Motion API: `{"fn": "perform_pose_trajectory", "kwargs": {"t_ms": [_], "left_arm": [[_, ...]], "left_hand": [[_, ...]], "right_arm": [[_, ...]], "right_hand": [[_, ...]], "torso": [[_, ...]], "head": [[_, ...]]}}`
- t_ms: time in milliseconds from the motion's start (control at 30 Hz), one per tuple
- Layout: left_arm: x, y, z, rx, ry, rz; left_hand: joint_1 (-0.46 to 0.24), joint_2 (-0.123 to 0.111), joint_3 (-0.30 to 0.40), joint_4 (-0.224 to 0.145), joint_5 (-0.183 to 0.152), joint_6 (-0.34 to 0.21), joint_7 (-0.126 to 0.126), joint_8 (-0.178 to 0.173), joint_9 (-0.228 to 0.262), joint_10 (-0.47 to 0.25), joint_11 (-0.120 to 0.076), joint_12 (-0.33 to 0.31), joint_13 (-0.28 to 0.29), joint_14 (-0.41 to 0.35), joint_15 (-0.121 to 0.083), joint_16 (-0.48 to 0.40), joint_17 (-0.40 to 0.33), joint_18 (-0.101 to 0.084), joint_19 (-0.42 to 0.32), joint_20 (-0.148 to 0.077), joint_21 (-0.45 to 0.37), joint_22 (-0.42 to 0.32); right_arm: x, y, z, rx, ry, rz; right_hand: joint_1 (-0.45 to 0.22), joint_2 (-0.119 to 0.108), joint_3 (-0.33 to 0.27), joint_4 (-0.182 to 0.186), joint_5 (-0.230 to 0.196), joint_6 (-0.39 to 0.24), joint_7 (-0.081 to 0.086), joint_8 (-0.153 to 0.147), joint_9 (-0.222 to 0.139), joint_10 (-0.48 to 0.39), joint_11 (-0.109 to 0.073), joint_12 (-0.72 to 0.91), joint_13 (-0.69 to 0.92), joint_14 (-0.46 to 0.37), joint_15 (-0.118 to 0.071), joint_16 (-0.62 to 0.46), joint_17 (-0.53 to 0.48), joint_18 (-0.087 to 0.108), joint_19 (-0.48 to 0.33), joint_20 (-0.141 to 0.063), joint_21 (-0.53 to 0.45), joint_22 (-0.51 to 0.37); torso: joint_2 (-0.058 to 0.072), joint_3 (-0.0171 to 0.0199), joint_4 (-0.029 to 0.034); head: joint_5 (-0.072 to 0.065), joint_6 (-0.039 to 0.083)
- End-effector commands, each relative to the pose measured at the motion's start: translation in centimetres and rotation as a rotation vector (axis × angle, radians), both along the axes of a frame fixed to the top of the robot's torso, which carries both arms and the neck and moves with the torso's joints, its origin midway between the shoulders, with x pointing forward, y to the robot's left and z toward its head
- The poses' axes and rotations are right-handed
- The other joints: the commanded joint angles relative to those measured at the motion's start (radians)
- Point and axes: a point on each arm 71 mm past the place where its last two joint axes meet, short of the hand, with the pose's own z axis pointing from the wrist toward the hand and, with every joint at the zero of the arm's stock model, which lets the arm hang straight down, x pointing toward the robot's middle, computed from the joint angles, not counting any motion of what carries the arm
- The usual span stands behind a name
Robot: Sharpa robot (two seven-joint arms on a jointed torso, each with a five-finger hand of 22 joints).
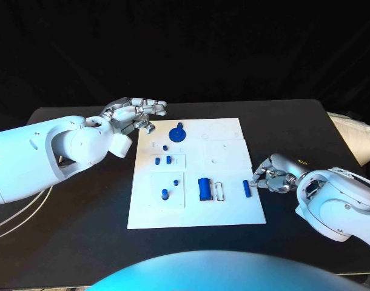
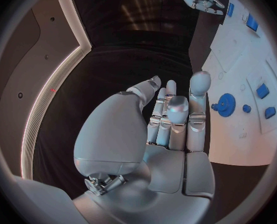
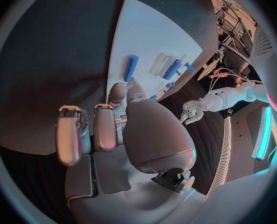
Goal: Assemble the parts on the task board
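On the black bench (image 1: pixel 80 224), the empty, loosely curled right hand (image 1: pixel 272 176) should pinch the peg (image 1: pixel 246 187) at the board's (image 1: pixel 194 215) four o'clock edge squarely; the left hand (image 1: pixel 135 115) hangs spread and empty.

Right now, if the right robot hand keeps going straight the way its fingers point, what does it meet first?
Probably the slim blue part lying near the task board's edge, just ahead of the right robot hand. Its height above the board is unclear.

Robot lab, black-draped table (image 1: pixel 80 242), white task board (image 1: pixel 228 215)
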Motion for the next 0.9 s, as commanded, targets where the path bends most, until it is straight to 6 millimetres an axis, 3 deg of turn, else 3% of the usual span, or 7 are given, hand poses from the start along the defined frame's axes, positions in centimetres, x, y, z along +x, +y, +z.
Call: {"fn": "perform_pose_trajectory", "kwargs": {"t_ms": [33,200,300,667,900], "left_arm": [[0.0,-0.2,0.1,-0.011,-0.011,-0.015],[0.0,-0.2,0.1,-0.010,-0.010,-0.016],[0.0,-0.1,0.1,-0.009,-0.009,-0.015],[0.0,-0.1,0.1,-0.008,-0.006,-0.016],[0.0,-0.1,0.1,-0.007,-0.005,-0.017]], "left_hand": [[0.002,0.008,-0.007,-0.001,0.005,-0.005,-0.001,0.006,-0.001,-0.010,0.000,0.002,0.001,-0.006,0.001,0.001,-0.002,0.014,-0.006,0.004,-0.004,-0.001],[0.002,0.008,-0.007,-0.001,0.005,-0.005,-0.001,0.006,-0.001,-0.010,0.000,0.002,0.001,-0.006,0.001,0.001,-0.002,0.014,-0.006,0.004,-0.004,-0.001],[0.002,0.008,-0.007,-0.001,0.005,-0.005,-0.001,0.006,-0.001,-0.010,0.000,0.002,0.001,-0.006,0.001,0.001,-0.002,0.014,-0.006,0.004,-0.004,-0.001],[0.002,0.008,-0.007,-0.001,0.005,-0.005,-0.001,0.006,-0.001,-0.010,0.000,0.002,0.001,-0.006,0.001,0.001,-0.002,0.014,-0.006,0.004,-0.004,-0.001],[0.002,0.008,-0.007,-0.001,0.005,-0.005,-0.001,0.006,-0.001,-0.010,0.000,0.002,0.001,-0.006,0.001,0.001,-0.002,0.014,-0.006,0.004,-0.004,-0.001]], "right_arm": [[-0.1,0.3,-0.3,-0.035,0.008,0.037],[-0.1,0.7,-0.7,-0.042,0.020,0.050],[-0.1,0.8,-0.9,-0.050,0.023,0.059],[-0.2,1.6,-1.3,-0.093,0.018,0.103],[-0.2,2.1,-1.7,-0.178,0.004,0.163]], "right_hand": [[-0.019,-0.005,-0.003,0.014,0.008,0.012,-0.001,-0.006,-0.004,0.004,-0.005,-0.006,-0.003,0.043,0.003,-0.004,-0.002,0.000,-0.001,0.002,-0.007,0.050],[-0.059,-0.022,-0.018,0.052,0.016,0.026,-0.003,-0.012,-0.009,0.011,-0.006,-0.008,-0.002,0.044,0.003,-0.005,0.000,0.000,-0.001,0.002,-0.007,0.051],[-0.076,-0.033,-0.034,0.070,0.055,0.033,-0.005,-0.016,-0.010,0.014,-0.007,-0.008,-0.001,0.044,0.002,-0.005,0.000,0.000,-0.001,0.001,-0.008,0.051],[-0.065,-0.043,-0.041,0.066,0.060,0.046,-0.009,-0.014,-0.007,0.016,-0.010,-0.008,0.001,0.044,-0.001,-0.005,0.001,0.000,0.000,-0.001,-0.007,0.052],[-0.015,-0.053,-0.039,0.042,0.026,0.054,-0.011,-0.017,-0.004,0.016,-0.013,-0.014,0.001,0.045,-0.004,-0.004,0.004,-0.001,0.001,-0.004,-0.007,0.054]], "torso": [[0.001,0.0001,0.0001],[0.001,-0.0002,-0.0004],[0.001,-0.0002,-0.0001],[0.001,-0.0002,-0.0004],[0.001,-0.0008,0.0002]], "head": [[0.001,0.001],[0.003,-0.001],[0.004,-0.002],[0.007,-0.002],[0.009,-0.002]]}}
